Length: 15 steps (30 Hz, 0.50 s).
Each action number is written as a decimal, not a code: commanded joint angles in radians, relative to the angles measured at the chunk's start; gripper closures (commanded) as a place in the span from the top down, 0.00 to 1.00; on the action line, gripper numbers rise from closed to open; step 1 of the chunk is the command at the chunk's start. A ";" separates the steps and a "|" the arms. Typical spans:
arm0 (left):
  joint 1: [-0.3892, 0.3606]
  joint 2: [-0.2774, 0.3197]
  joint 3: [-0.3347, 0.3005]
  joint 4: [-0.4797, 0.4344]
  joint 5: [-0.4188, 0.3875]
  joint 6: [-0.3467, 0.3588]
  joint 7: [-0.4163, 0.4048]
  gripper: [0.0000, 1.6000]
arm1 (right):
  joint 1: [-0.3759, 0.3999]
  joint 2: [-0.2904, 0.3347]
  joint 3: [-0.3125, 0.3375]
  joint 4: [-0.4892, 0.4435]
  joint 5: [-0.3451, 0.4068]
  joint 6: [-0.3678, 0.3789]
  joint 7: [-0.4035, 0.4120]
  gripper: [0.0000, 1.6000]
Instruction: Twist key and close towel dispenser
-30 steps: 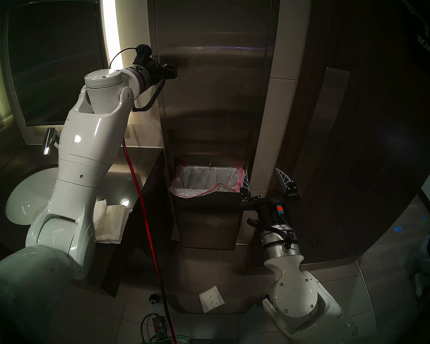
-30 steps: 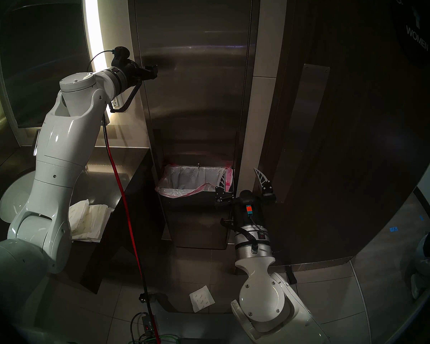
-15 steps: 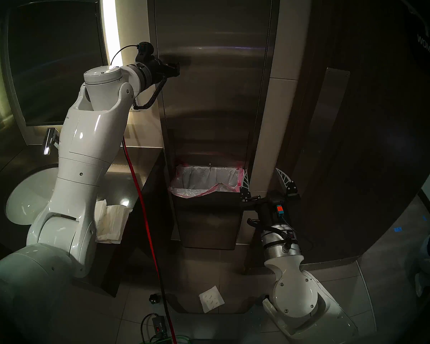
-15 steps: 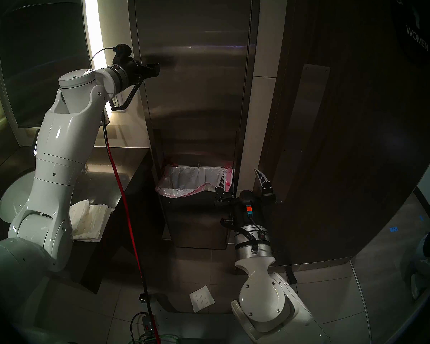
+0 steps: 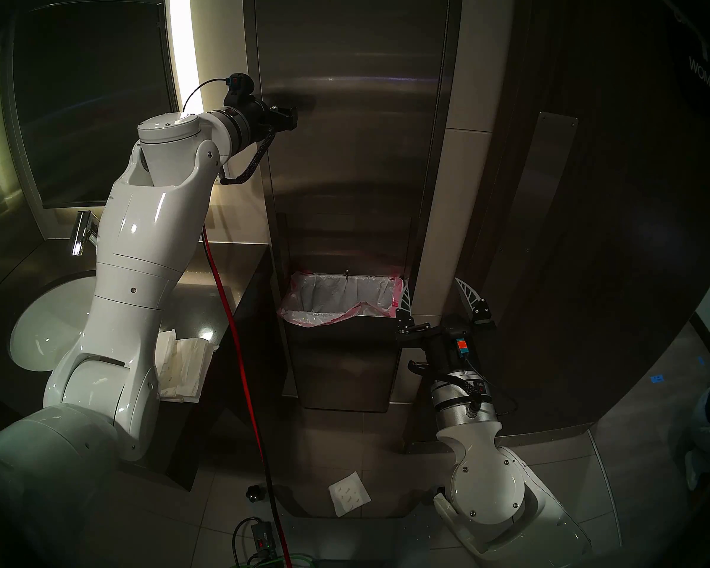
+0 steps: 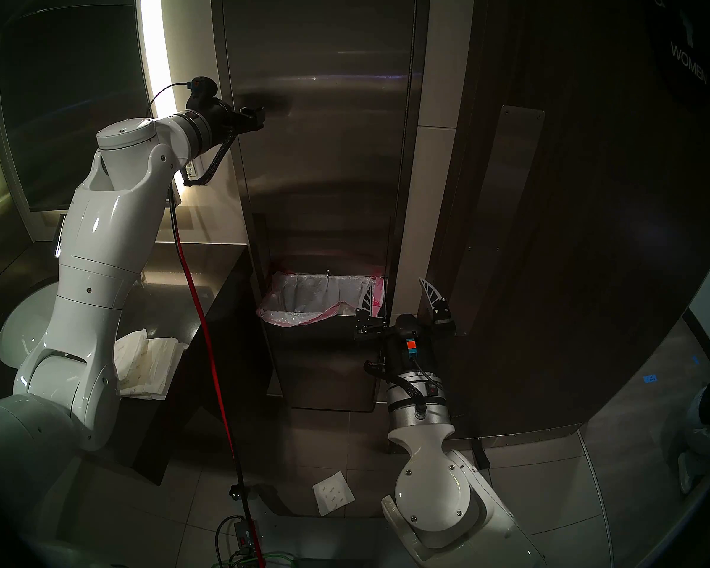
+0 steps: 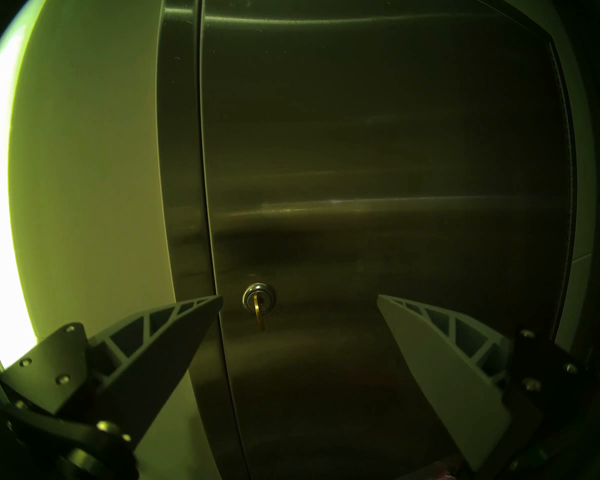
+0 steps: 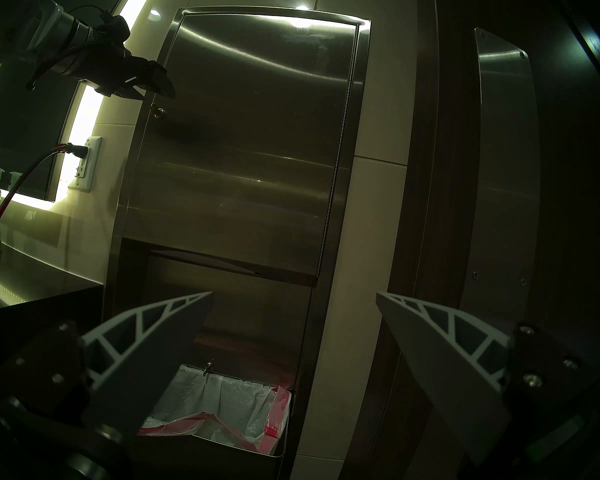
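The towel dispenser [image 5: 353, 145] is a tall brushed-steel wall cabinet, also in the right head view [image 6: 320, 145]. Its long door [image 7: 378, 191] lies against the frame. The small brass key [image 7: 259, 314] sticks out of the round silver lock [image 7: 259, 296] near the door's left edge, its bow pointing down; it also shows in the right wrist view [image 8: 156, 110]. My left gripper [image 7: 299, 296] is open in front of the lock, the key between its fingers but nearer the left one, touching neither. My right gripper [image 5: 433, 288] is open and empty, low beside the pink-edged bin liner [image 5: 341, 300].
A dark brown door with a steel push plate [image 5: 550, 210] stands right of the cabinet. A counter [image 5: 206, 292] with a sink [image 5: 46, 325] and a stack of paper towels [image 5: 185, 366] is on the left. A red cable [image 5: 238, 350] hangs down. A paper towel [image 5: 348, 493] lies on the floor.
My left gripper has shifted slightly to the right and closer to the dispenser door. The right arm has not moved.
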State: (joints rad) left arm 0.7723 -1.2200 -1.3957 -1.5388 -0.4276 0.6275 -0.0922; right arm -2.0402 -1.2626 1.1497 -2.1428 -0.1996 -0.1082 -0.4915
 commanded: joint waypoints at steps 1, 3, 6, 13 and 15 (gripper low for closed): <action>-0.031 0.007 0.005 0.015 0.008 -0.026 -0.015 0.72 | 0.006 -0.002 0.001 -0.017 0.000 0.002 0.000 1.00; -0.034 0.006 0.010 0.022 0.009 -0.025 -0.018 0.45 | 0.007 -0.001 0.001 -0.017 0.000 0.002 -0.001 1.00; -0.033 0.006 0.013 0.026 0.009 -0.027 -0.020 0.46 | 0.007 -0.001 0.001 -0.017 0.000 0.002 -0.001 1.00; -0.036 0.009 0.018 0.034 0.013 -0.033 -0.026 0.64 | 0.008 0.001 -0.001 -0.017 0.001 0.002 -0.003 1.00; -0.040 0.010 0.021 0.038 0.015 -0.033 -0.027 0.51 | 0.008 0.002 -0.001 -0.017 0.001 0.002 -0.004 1.00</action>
State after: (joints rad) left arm 0.7675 -1.2077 -1.3731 -1.4986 -0.4164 0.6090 -0.1170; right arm -2.0386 -1.2593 1.1473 -2.1429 -0.1974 -0.1063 -0.4953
